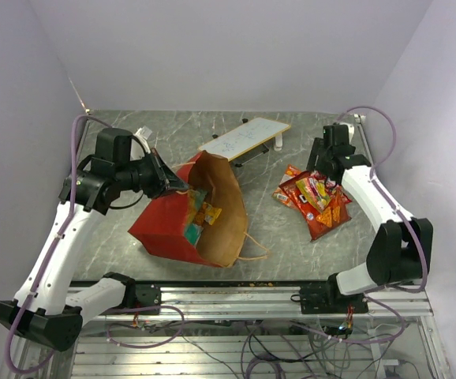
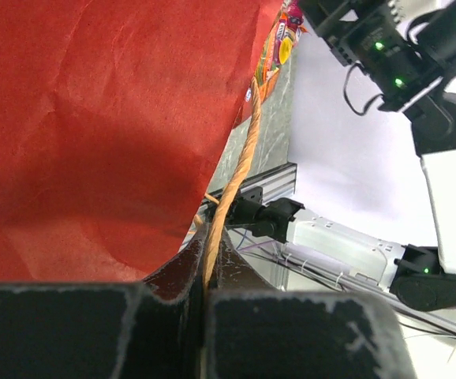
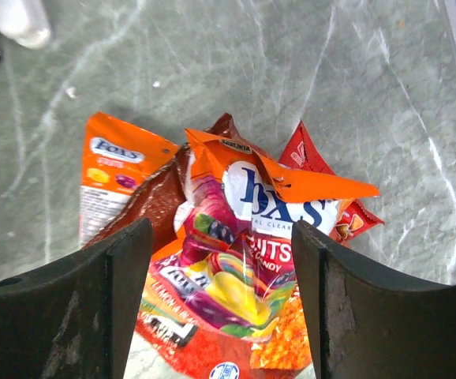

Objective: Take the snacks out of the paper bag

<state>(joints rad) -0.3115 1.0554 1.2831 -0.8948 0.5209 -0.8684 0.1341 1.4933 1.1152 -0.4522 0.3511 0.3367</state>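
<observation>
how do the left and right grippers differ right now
The left gripper is shut, pinching the paper bag's string handle; the right gripper is open, gripping nothing. The left gripper sits at the bag's mouth, while the right gripper is over the snacks piled on the table. Both have dark fingers.

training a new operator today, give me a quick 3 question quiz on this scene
1. Fill in: the right claw hangs ___ over the snack pile.
2. Which one grips the paper bag? A left claw, B right claw, C neither.
3. True or false: the paper bag is already empty.
Key: 1 open. 2 A, shut on the bag's string handle. 3 false, packets still show inside.
</observation>
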